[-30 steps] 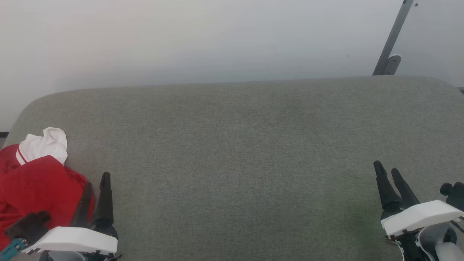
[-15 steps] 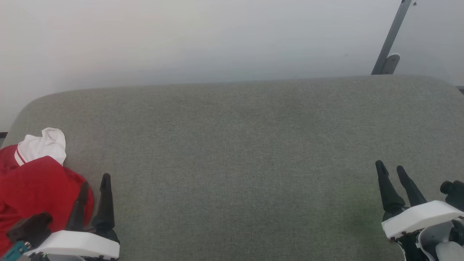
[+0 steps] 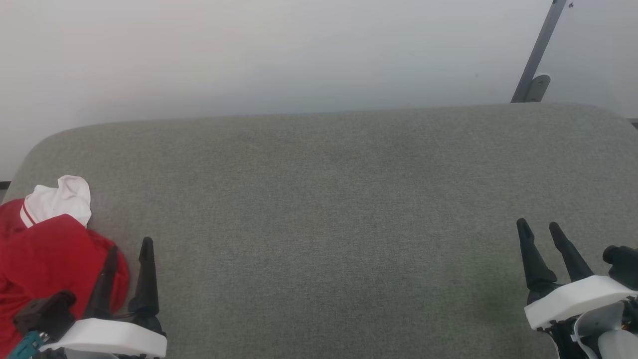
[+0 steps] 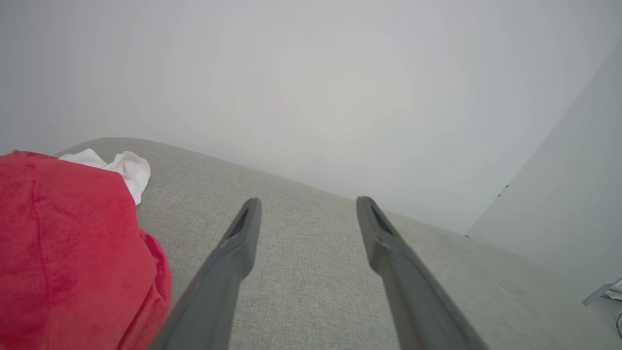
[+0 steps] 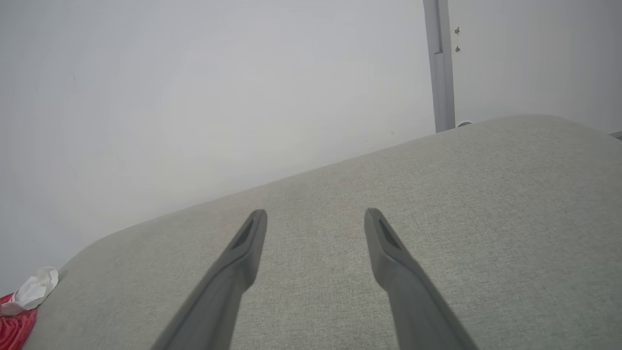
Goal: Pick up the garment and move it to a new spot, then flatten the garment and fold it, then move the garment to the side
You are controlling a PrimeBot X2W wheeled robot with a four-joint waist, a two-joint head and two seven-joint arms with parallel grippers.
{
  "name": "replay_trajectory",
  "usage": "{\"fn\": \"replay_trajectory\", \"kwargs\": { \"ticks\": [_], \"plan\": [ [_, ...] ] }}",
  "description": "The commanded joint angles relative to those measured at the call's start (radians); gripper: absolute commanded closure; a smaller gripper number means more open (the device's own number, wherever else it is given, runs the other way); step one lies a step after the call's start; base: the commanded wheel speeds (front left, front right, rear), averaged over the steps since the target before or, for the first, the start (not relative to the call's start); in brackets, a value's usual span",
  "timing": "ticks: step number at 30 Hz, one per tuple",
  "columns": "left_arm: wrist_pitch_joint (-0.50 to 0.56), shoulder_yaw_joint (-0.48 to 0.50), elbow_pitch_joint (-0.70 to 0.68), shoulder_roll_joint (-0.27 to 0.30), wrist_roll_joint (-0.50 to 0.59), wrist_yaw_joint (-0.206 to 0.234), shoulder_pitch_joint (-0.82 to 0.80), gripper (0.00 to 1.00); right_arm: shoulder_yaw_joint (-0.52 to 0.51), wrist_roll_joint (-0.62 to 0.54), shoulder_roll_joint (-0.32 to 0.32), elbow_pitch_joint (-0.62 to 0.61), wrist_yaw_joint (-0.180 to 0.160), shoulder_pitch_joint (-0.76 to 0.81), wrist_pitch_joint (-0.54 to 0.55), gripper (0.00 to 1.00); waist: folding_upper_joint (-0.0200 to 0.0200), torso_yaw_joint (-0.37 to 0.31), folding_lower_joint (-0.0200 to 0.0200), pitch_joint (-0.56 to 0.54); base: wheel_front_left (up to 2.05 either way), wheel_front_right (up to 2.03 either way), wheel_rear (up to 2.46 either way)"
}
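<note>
The garment (image 3: 47, 252) lies crumpled at the far left of the grey padded table (image 3: 324, 199), bright red with a white sleeve bunched on its far side. In the left wrist view the garment (image 4: 68, 248) sits to the left of the fingers. My left gripper (image 3: 128, 247) hovers open at the garment's right edge, its left finger in front of the red cloth, nothing between the fingers. My left gripper (image 4: 307, 204) shows bare table between its fingers. At the lower right my right gripper (image 3: 539, 227) stands open over bare table, far from the garment. From the right wrist, my right gripper (image 5: 316, 214) is open and the garment (image 5: 19, 311) shows at the far left.
A pale wall (image 3: 299, 55) rises behind the table's rounded far edge. A grey metal post (image 3: 538, 55) with a bracket stands at the back right. The table's left corner curves off just beyond the garment.
My right gripper's fingers have turned a little. My left gripper has slid slightly down in the view. The garment lies as before.
</note>
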Motion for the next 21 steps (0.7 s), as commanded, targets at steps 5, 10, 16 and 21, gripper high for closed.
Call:
{"fn": "replay_trajectory", "kwargs": {
  "ticks": [5, 10, 16, 21],
  "plan": [
    [-0.020, 0.000, -0.018, 0.011, 0.059, -0.006, 0.013, 0.00, 0.007, -0.058, -0.013, -0.013, 0.000, 0.002, -0.013, 0.00, 0.0000, 0.000, 0.0000, 0.002, 0.00, 0.00, 0.00],
    [-0.031, -0.003, -0.024, 0.014, 0.094, -0.007, 0.016, 0.00, 0.009, -0.094, -0.017, -0.017, 0.000, 0.003, -0.023, 0.00, 0.0000, -0.001, 0.0000, 0.002, 0.00, 0.00, 0.00],
    [-0.040, -0.006, -0.027, 0.017, 0.126, -0.006, 0.023, 0.00, 0.010, -0.127, -0.020, -0.025, 0.000, 0.005, -0.031, 0.00, 0.0000, -0.002, 0.0000, 0.002, 0.00, 0.00, 0.00],
    [-0.050, -0.007, -0.032, 0.021, 0.165, -0.007, 0.029, 0.00, 0.012, -0.160, -0.024, -0.031, 0.000, 0.007, -0.037, 0.00, 0.0000, -0.002, 0.0000, 0.004, 0.00, 0.00, 0.00]
  ]
}}
